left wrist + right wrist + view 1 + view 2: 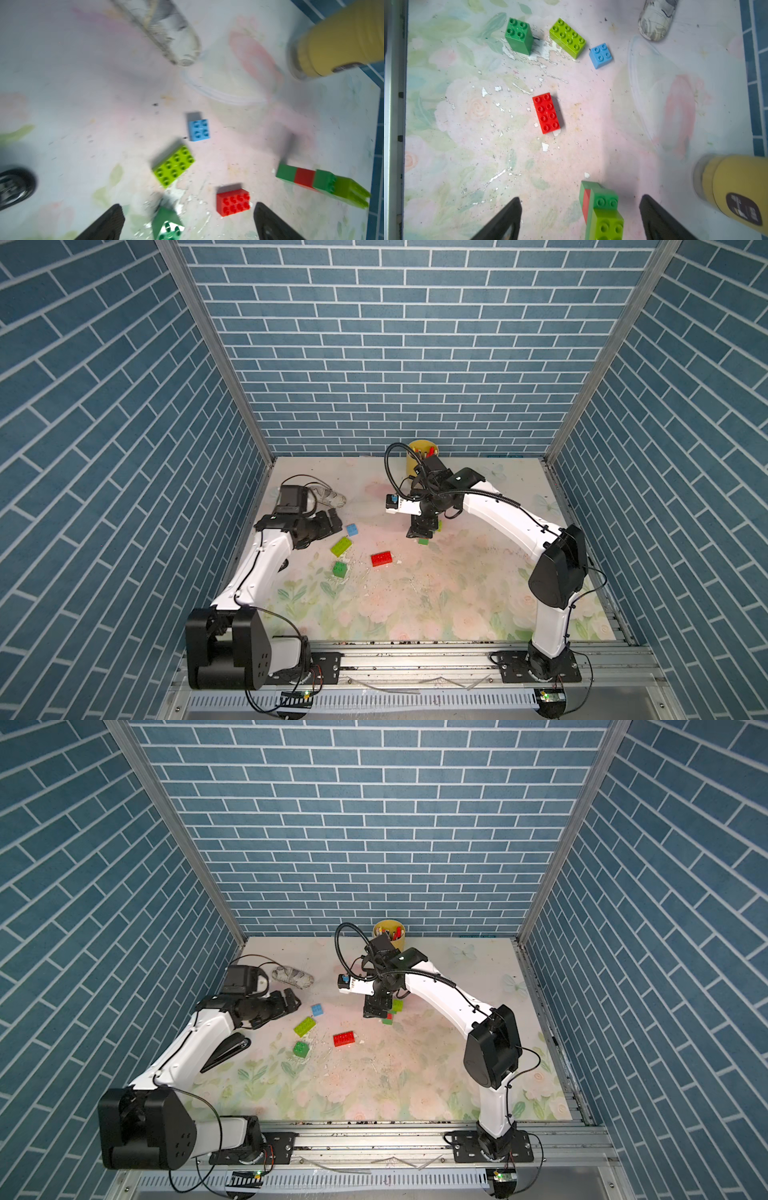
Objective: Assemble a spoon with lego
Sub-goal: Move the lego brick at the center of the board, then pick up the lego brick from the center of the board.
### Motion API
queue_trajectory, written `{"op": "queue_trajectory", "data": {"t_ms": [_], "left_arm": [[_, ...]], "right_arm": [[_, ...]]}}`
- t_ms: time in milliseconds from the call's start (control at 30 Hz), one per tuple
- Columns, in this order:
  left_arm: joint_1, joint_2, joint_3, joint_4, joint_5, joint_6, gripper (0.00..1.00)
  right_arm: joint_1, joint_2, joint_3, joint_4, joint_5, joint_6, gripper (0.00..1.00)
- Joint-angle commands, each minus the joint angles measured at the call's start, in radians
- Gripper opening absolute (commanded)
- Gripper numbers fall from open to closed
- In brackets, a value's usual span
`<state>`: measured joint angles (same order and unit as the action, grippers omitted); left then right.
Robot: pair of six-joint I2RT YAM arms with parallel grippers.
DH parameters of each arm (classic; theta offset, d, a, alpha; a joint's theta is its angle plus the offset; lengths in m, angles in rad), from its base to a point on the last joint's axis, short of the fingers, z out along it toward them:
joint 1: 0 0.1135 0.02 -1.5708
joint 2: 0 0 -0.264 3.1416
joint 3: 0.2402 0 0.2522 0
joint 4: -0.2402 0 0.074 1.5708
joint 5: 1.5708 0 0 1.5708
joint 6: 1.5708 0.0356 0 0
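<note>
Part of the spoon (604,209) lies on the mat: a green-red-green stem with a lime brick on it. My right gripper (581,198) hangs over it, open, one jaw on each side and neither touching. In both top views the gripper (420,532) hides most of this piece (388,1020). Loose lego lies to the left: a red oblong brick (381,559), a dark green square brick (340,569), a lime oblong brick (341,546) and a light-blue square brick (352,529). My left gripper (188,205) is open and empty above the dark green brick (166,224).
A yellow cup (420,456) with pens stands at the back wall behind the right arm. A long grey-and-white patterned object lies at the back left. Blue brick-pattern walls close three sides, and a metal rail (415,659) runs along the front.
</note>
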<state>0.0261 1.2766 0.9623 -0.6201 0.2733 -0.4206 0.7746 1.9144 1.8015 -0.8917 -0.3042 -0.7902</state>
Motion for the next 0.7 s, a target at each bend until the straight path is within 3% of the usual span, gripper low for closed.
{"op": "queue_trajectory", "data": {"t_ms": [0, 133, 667], "left_arm": [[0.089, -0.056, -0.055, -0.064, 0.032, 0.028, 0.99], [0.154, -0.059, -0.087, -0.06, 0.071, 0.039, 0.99], [0.175, -0.062, -0.114, -0.039, 0.108, 0.046, 0.99]], "right_arm": [[0.039, 0.052, -0.028, 0.085, -0.081, -0.021, 0.87], [0.1, 0.142, -0.05, 0.181, -0.062, -0.021, 0.83], [0.175, 0.353, 0.003, 0.246, -0.036, -0.04, 0.65]]}}
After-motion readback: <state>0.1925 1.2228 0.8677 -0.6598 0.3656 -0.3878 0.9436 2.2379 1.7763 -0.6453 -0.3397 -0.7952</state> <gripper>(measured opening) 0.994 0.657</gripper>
